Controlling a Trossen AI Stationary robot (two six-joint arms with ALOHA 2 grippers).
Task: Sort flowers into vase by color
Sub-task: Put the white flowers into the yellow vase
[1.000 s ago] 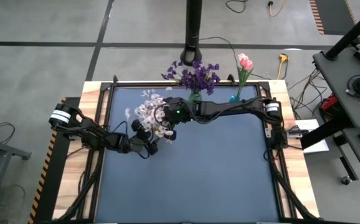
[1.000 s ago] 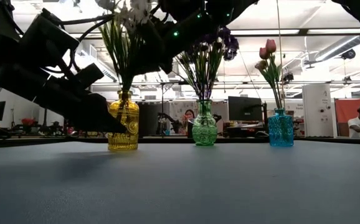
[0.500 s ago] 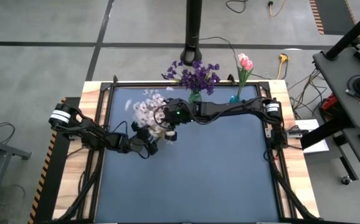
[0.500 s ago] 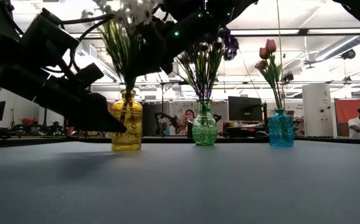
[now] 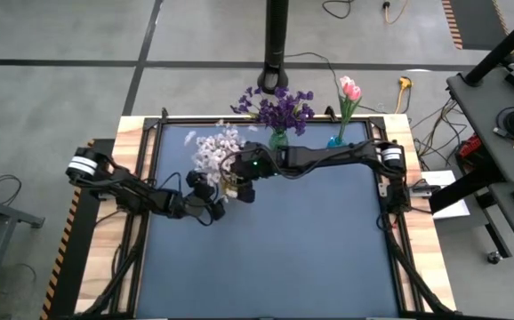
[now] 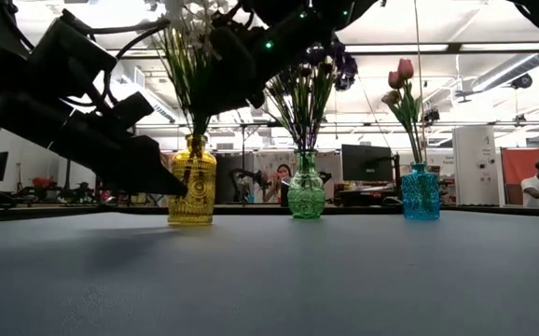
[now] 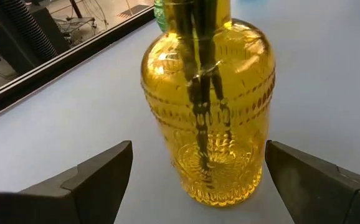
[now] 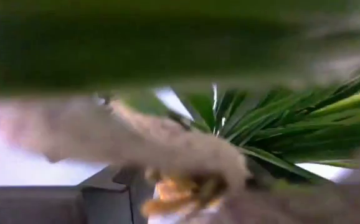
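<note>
A: With the white flowers [image 6: 187, 19] standing stems-down in the yellow vase [image 6: 193, 181] near the counter's [image 5: 284, 240] far left, how should the release go?

B: Part the right tool [image 5: 239, 178] fully, then lift straight up so no stem gets dragged out. The left tool [image 7: 192, 180] should stay beside the vase to steady it.

A: Tool states?

B: Left tool: fingers [image 7: 99, 177] wide apart on either side of the vase, not touching it. Right tool: buried among the white flowers above the vase; whether it grips a stem, I cannot tell.
</note>
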